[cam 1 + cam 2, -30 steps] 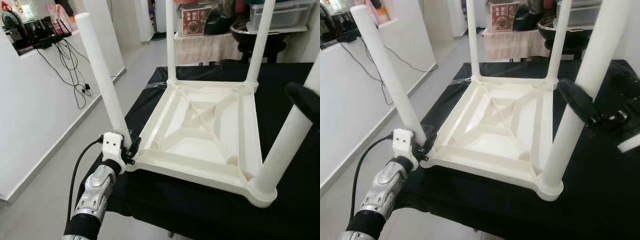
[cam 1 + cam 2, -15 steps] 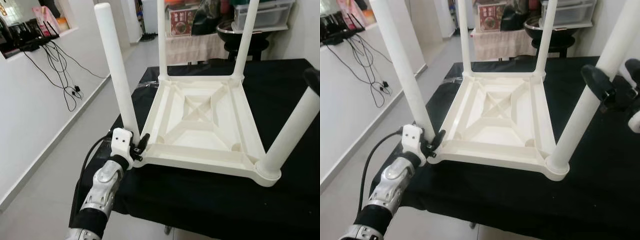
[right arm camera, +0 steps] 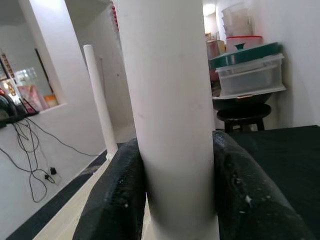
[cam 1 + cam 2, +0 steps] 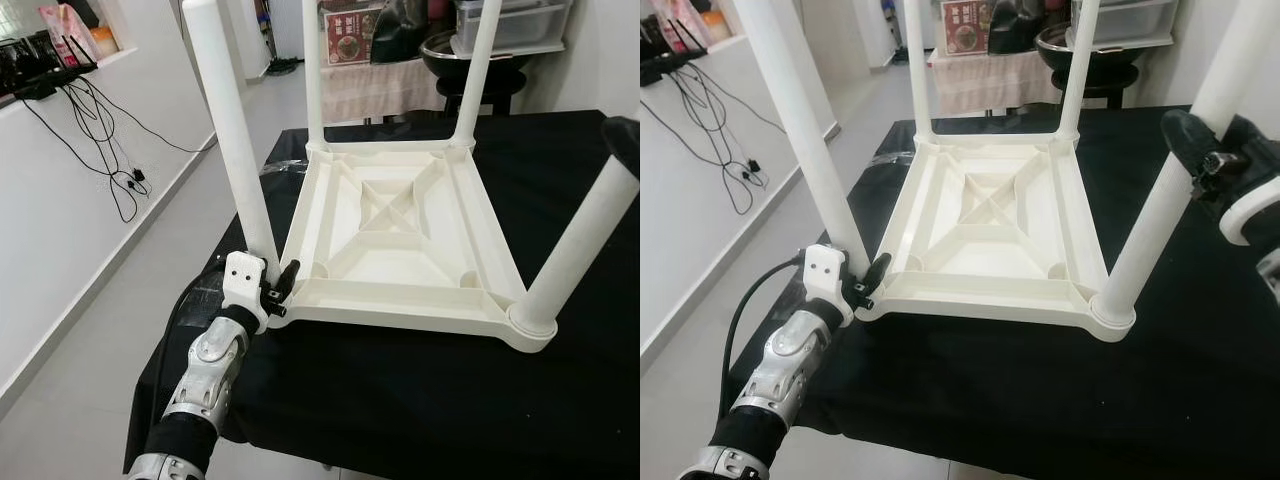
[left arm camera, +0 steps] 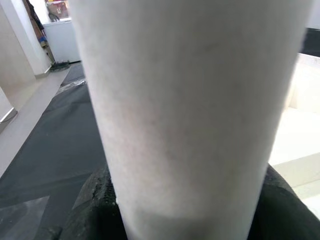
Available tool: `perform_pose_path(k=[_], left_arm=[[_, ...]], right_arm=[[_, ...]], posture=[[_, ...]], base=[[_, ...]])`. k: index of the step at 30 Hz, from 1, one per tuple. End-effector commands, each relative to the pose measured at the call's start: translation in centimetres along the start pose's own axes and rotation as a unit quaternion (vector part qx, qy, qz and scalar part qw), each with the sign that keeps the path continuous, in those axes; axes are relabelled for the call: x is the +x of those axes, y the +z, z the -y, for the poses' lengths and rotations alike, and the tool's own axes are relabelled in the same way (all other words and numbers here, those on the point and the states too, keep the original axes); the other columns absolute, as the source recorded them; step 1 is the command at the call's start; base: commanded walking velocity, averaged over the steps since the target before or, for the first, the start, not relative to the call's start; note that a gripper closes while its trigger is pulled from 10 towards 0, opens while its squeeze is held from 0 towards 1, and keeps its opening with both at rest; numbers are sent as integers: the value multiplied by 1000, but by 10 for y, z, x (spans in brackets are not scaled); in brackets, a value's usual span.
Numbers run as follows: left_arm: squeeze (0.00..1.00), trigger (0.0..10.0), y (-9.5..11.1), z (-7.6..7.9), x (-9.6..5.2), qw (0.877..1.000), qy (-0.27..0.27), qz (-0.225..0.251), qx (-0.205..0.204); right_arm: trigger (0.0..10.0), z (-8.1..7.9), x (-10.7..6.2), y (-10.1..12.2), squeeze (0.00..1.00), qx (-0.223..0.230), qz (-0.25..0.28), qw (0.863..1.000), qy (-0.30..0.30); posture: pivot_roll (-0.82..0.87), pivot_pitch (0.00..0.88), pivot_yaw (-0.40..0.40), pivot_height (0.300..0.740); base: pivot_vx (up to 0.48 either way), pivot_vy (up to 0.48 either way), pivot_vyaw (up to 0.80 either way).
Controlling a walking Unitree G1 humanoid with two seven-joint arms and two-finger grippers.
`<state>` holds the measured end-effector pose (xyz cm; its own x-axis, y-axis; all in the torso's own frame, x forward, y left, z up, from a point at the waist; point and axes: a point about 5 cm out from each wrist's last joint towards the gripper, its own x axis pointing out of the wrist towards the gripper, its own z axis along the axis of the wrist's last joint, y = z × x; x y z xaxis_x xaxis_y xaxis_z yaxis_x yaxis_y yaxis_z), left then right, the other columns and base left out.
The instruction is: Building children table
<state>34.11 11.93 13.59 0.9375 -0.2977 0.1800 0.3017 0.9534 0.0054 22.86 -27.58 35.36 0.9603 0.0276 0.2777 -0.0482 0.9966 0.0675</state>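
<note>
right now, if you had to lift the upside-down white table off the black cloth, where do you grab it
By the two near legs, as now: left gripper clamps the near-left leg low, right gripper the near-right leg midway. Round upright posts suit a side-on pinch; the flat top offers less grip.

The children's table (image 4: 400, 235) is lying upside down on the desk (image 4: 400, 400), its four legs pointing up. The left hand (image 4: 268, 292) is sitting at the near-left leg (image 4: 232, 130), at the desk's left edge. The right hand (image 4: 1200, 165) is sitting partway up the near-right leg (image 4: 1160, 215). Behind the desk, a stool (image 4: 480, 85) is standing under storage boxes (image 4: 515, 22). Cables (image 4: 105, 140) are hanging down the wall on the left.
</note>
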Motion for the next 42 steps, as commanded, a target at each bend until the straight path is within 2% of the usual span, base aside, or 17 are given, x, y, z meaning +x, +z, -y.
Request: perform_pose_path(k=[1, 9, 10, 12, 13, 19, 20, 21, 25, 27, 28, 31, 36, 37, 38, 39, 42], left_arm=[[0, 10000, -22, -21, -16, 997, 42, -58, 6], [0, 10000, -16, -28, -15, 997, 54, -46, -37], [227, 10000, -10, -30, -13, 997, 55, -37, -38], [227, 10000, -7, -32, -12, 997, 56, -31, -38], [451, 10000, 1, -36, -9, 997, 60, -20, -36], [290, 10000, 36, -48, 4, 997, 64, 28, -30], [0, 10000, 55, -52, 9, 996, 60, 54, -29], [0, 10000, 96, -59, 19, 993, 42, 107, -15], [0, 10000, 134, -62, 25, 988, 22, 151, -2], [0, 10000, 211, -62, 31, 972, -27, 229, 42], [0, 10000, 211, -62, 31, 972, -27, 229, 42], [0, 10000, 304, -43, 29, 943, -123, 296, 95], [20, 10000, 346, -22, 24, 924, -197, 314, 94], [749, 10000, 360, -11, 21, 915, -235, 314, 94], [749, 10000, 360, -11, 21, 915, -235, 314, 94], [1000, 10000, 367, -4, 18, 909, -260, 313, 95], [1000, 10000, 374, 5, 18, 902, -290, 306, 92]], right_arm=[[0, 17, 2, -10, 0, 19, -25, 998, -61], [0, 15, 8, -11, 0, 28, -28, 997, -62], [0, 16, 9, -12, 0, 29, -29, 997, -65], [0, 16, 9, -13, 0, 30, -29, 997, -66], [0, 18, 9, -14, 0, 33, -30, 997, -70], [0, 23, 9, -21, 0, 46, -36, 994, -93], [0, 26, 9, -25, 0, 53, -40, 992, -107], [0, 36, 8, -41, 0, 78, -58, 983, -155], [0, 44, 5, -57, 0, 104, -75, 971, -201], [0, 42, 2, -94, 0, 180, -108, 943, -258], [0, 42, 2, -94, 0, 180, -108, 943, -258], [0, 0, 5, -154, 0, 262, -183, 912, -259], [0, -19, 4, -193, 0, 286, -235, 884, -284], [0, -27, 3, -213, 0, 289, -261, 872, -298], [0, -27, 3, -213, 0, 289, -261, 872, -298], [0, -33, 0, -226, 0, 288, -277, 864, -306], [0, -41, -1, -241, 0, 287, -301, 854, -313]], posture=[[-268, 67, 117, 740], [-258, 62, 113, 740], [-254, 59, 111, 740], [-254, 59, 111, 740], [-252, 59, 112, 740], [-249, 54, 112, 740], [-248, 54, 114, 740], [-233, 47, 119, 740], [-226, 45, 118, 740], [-210, 44, 121, 740], [-210, 44, 121, 740], [-165, 50, 152, 740], [-128, 69, 169, 740], [-111, 77, 173, 740], [-111, 77, 173, 740], [-105, 78, 176, 740], [-91, 86, 181, 740]], base=[[0, 0, 0], [0, 0, 0], [0, 0, 0], [0, 0, 0], [0, 0, 0], [0, 0, 0], [0, 0, 0], [0, 0, 0], [0, 0, 0], [0, 0, 0], [0, 0, 0], [0, 0, 0], [0, 0, 0], [0, 0, 0], [0, 0, 0], [0, 0, 0], [0, 0, 0]])
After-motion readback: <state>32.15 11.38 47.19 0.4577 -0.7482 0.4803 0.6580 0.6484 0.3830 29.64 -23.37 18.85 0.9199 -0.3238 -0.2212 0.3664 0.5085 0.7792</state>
